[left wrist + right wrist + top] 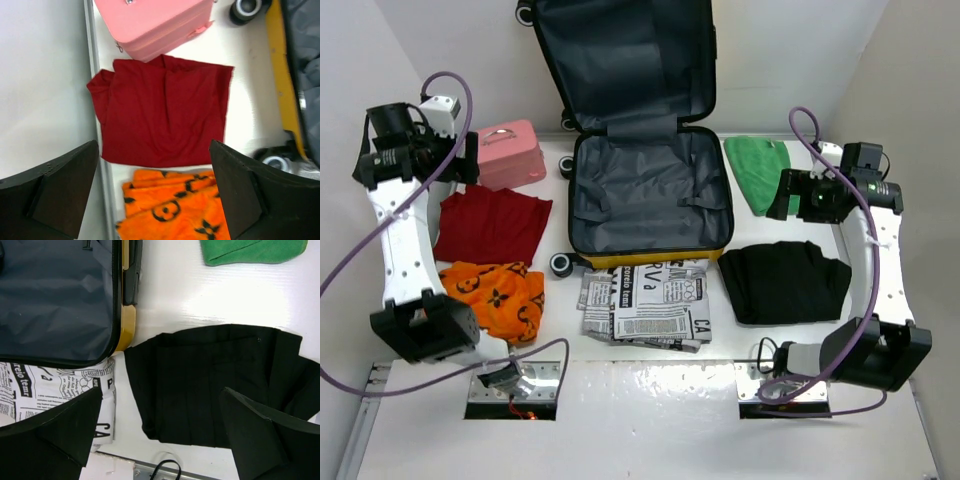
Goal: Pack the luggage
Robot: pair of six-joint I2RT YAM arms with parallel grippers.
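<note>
The luggage [650, 195] lies open in the middle of the desk [650, 400]. Its lower half is flat, showing dark grey lining. Its lid stands up at 12 o'clock against the back wall. A strip of yellow shell shows along the near rim, with a black wheel [563, 264] at the rim's 7 o'clock corner.

Things ring the luggage:
- 10 o'clock: a small pink case [508, 152]
- 9 o'clock: a folded red garment [492, 225], just below the pink case
- 8 o'clock: an orange cloth with black figures [500, 298], touching the red garment's near edge
- 6 o'clock: a newsprint-patterned sheet [645, 300] (paper or fabric, I cannot tell), with its far edge tucked under the yellow rim
- 4 o'clock: a folded black garment [782, 282]
- 2 o'clock: a green cloth [758, 170], apart from the black garment

The left arm [400, 235] reaches along the left side, and its wrist is near the pink case. In the left wrist view the left jaws are spread wide and pinch nothing. They hang above the red garment, with the orange cloth at 6 o'clock between the two dark fingers [60, 190].

The right arm [885, 260] mirrors it on the right. The right jaws are likewise spread wide and hold nothing. They are poised over the black garment, and the luggage's corner sits at 10 o'clock in the right wrist view.
</note>
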